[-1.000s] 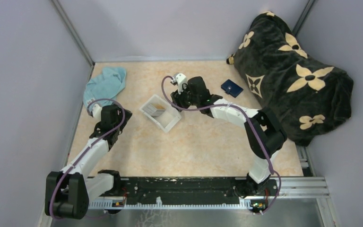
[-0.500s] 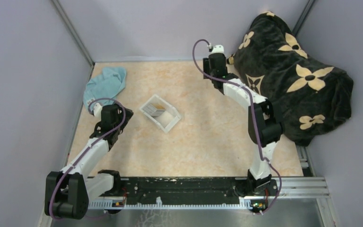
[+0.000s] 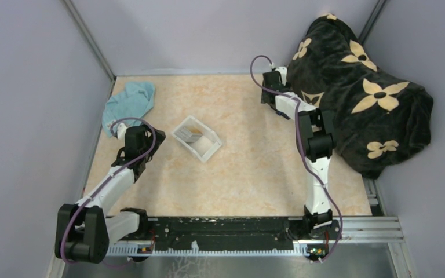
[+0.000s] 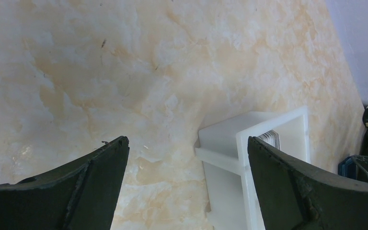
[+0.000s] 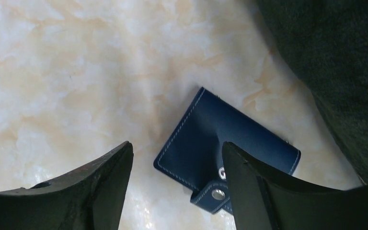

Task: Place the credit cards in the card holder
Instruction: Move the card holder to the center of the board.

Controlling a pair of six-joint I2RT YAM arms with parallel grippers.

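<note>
The credit cards (image 3: 192, 136) stand on edge in a white plastic tray (image 3: 205, 149) at mid-table. In the left wrist view their edges (image 4: 271, 139) show over the tray wall (image 4: 268, 125). My left gripper (image 3: 154, 139) (image 4: 187, 141) is open and empty, just left of the tray. The card holder (image 5: 220, 134) is a navy wallet with white stitching and a snap strap (image 5: 215, 192), lying flat on the table. My right gripper (image 5: 176, 146) is open and empty above it, with the wallet's left part between the jaws. In the top view the right arm (image 3: 278, 99) hides the wallet.
A teal cloth (image 3: 128, 103) lies at the far left. A big black blanket with tan flowers (image 3: 359, 92) (image 5: 335, 57) fills the far right, close to the wallet. Grey walls close in the table on three sides.
My right arm has swung from beside the tray to the far right and now hangs over the wallet, covering it in the top view. My left arm has barely moved.
</note>
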